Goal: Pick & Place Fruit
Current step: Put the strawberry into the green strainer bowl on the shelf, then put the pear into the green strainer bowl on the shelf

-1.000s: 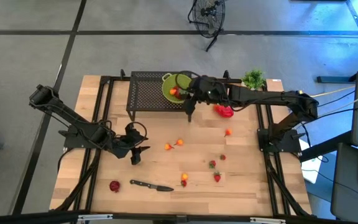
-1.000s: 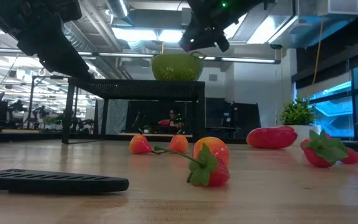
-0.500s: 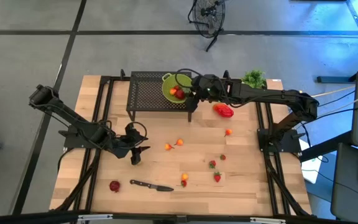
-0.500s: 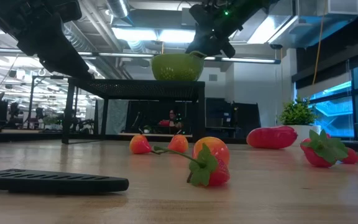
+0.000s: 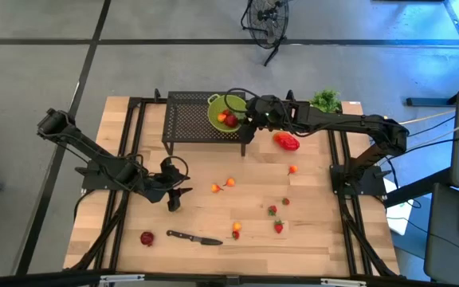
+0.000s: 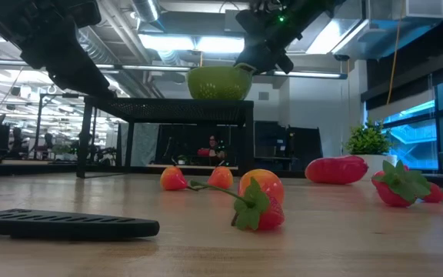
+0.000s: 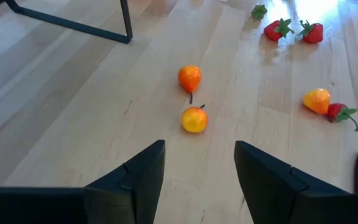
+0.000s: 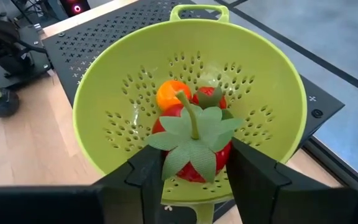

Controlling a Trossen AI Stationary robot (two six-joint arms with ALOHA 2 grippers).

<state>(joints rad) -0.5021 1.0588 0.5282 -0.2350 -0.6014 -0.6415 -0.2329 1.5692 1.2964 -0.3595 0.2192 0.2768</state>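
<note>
Directly over the lime-green colander [image 8: 191, 99], which sits on a black perforated stand [image 5: 190, 118], the right gripper [image 8: 191, 165] holds a big red strawberry [image 8: 194, 146] by its sides, with the leafy top turned toward the wrist camera. The two fingers are closed on this fruit. Below it, inside the colander, an orange fruit [image 8: 171, 94] and another red piece [image 8: 209, 96] already lie, so the step in hand seems to be the placing. The next move, I think, calls only for opening the fingers, maybe after going a little lower so that the strawberry does not bounce out over the rim.

The left gripper [image 7: 197, 180] waits low over the table, well apart from the right one, its fingers parted and holding nothing. Just ahead of it lie two orange-yellow fruits [image 7: 193, 119], near each other. Farther from it are two red strawberries [image 7: 277, 29] and an orange piece [image 7: 317, 100].

Just beside the right gripper, on the table, lies a glossy red oblong fruit [image 5: 287, 142]. A black-handled knife [image 5: 194, 237] and a round red fruit [image 5: 147, 237] lie well apart from both grippers. Nothing seems to stand in the way of the drop.
</note>
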